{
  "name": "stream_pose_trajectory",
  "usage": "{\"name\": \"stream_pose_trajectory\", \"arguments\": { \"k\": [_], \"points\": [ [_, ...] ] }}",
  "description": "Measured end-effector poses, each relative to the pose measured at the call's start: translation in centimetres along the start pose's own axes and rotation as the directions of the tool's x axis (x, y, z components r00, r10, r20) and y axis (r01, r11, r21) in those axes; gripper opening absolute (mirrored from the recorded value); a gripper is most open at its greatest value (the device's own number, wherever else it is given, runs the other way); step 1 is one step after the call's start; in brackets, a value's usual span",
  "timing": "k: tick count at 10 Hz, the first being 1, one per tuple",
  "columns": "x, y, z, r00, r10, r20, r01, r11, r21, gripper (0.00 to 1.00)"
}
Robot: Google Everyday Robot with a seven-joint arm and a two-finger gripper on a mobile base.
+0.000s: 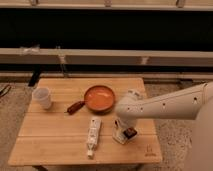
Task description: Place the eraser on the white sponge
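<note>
Camera view shows, low in the frame, a white tube [93,135] lying on the table [55,145]. Right of it the gripper [124,131] hangs over the white sponge [119,137], with the eraser [129,133] on it; whether the jaws grip or have released cannot be told. Farther back sit an orange pan [98,97] and, upper left, a white cup [42,97].

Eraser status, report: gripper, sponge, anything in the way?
Gripper low over table's right front, at the sponge. Eraser lying on sponge. Tube apart to the left, pan behind; neither blocking.
</note>
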Motion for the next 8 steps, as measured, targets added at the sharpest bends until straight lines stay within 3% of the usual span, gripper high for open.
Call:
{"name": "stream_pose_trajectory", "arguments": {
  "k": [3,5,8],
  "points": [
    [0.6,0.6,0.2,1.0,0.005,0.0,-0.005,1.0,-0.029,0.78],
    [0.5,1.7,0.2,1.0,-0.003,0.004,0.004,0.997,-0.072,0.78],
    [-2.2,4.3,-1.4,0.999,-0.025,0.047,0.032,0.988,-0.151,0.78]
  ]
}}
